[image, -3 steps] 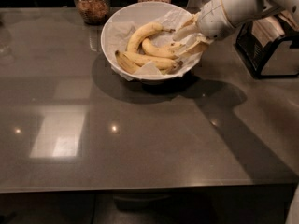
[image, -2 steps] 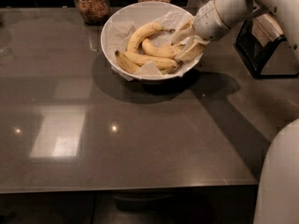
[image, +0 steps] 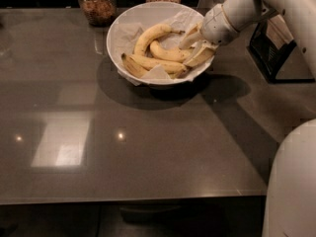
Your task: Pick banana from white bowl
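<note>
1 high view facing table (image: 148,157); tool (image: 185,54) upper right.

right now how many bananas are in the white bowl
4: arched banana at back, short banana mid-right beside the gripper at bowl's right rim, two long bananas in front. Paper may hide more.

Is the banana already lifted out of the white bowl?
No, the banana lies inside the white bowl, and the open gripper is at the bowl's right rim beside the banana's end.
</note>
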Robot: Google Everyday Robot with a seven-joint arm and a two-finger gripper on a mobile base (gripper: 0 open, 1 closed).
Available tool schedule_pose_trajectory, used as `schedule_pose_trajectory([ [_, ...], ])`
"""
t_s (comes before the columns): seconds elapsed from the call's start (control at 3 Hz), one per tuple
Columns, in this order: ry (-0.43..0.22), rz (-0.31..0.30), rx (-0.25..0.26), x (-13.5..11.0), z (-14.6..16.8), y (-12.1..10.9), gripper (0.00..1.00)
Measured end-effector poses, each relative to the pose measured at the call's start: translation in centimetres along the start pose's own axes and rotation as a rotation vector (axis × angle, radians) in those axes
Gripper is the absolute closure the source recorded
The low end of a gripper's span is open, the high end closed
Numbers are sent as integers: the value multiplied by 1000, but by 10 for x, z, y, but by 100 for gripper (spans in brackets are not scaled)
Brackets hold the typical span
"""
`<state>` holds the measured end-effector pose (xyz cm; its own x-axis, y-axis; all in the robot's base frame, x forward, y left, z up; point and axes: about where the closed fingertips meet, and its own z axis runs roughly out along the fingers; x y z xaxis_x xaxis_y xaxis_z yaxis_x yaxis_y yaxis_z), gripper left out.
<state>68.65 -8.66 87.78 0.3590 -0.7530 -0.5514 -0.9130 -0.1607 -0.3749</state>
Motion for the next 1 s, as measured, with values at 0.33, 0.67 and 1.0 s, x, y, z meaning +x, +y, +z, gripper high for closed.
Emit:
schedule_pose_trajectory([
  [0.33, -6, 1, -11, -2, 4, 3, 66],
  [0.67, -11, 0, -10, -4, 5, 5, 87],
  [1.0, 4, 9, 16, -8, -1, 6, 100],
])
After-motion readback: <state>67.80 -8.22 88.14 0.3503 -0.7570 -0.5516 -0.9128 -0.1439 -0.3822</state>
